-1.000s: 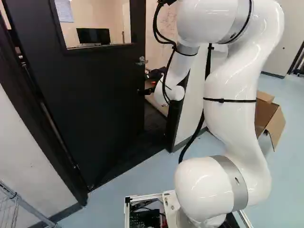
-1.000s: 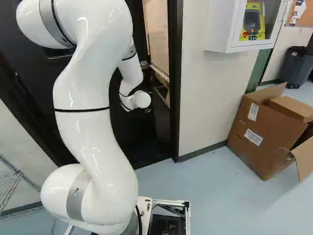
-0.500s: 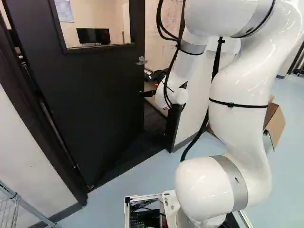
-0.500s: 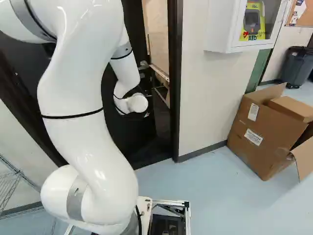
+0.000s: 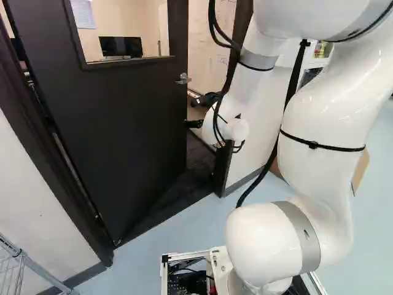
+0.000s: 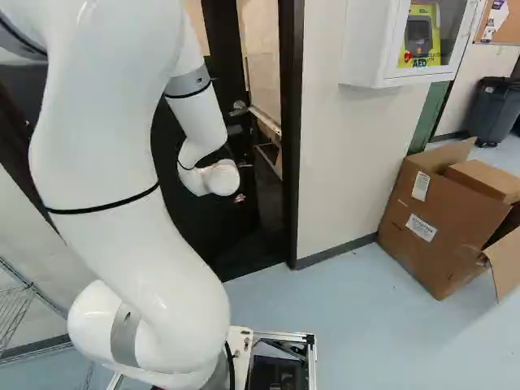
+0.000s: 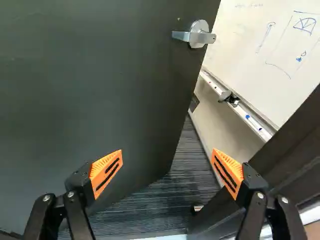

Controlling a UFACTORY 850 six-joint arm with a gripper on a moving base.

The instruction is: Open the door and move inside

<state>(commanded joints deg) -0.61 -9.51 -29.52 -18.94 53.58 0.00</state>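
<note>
The dark door (image 5: 129, 117) stands ajar, with a gap between its free edge and the dark door frame (image 5: 225, 163). Its silver lever handle (image 5: 183, 79) is above my gripper (image 5: 194, 123), which is at the door's free edge in the left base view. In the wrist view my gripper (image 7: 167, 162) is open with nothing between its orange pads; one finger lies over the door panel (image 7: 90, 80), the other over the frame (image 7: 295, 135). The handle (image 7: 197, 35) is farther ahead, untouched. The right base view hides the fingers behind the wrist.
Through the gap are a dark ribbed floor (image 7: 165, 202) and a whiteboard (image 7: 275, 45) with a tray. Right of the doorway come a pale wall (image 6: 349, 162), a white wall cabinet (image 6: 366, 49) and an open cardboard box (image 6: 443, 223). A wire rack (image 5: 12, 270) stands at the left.
The upper arm has swung right in the left base view and left in the right one. Wrist and gripper have shifted at about the same height. Base and door have not visibly moved.
</note>
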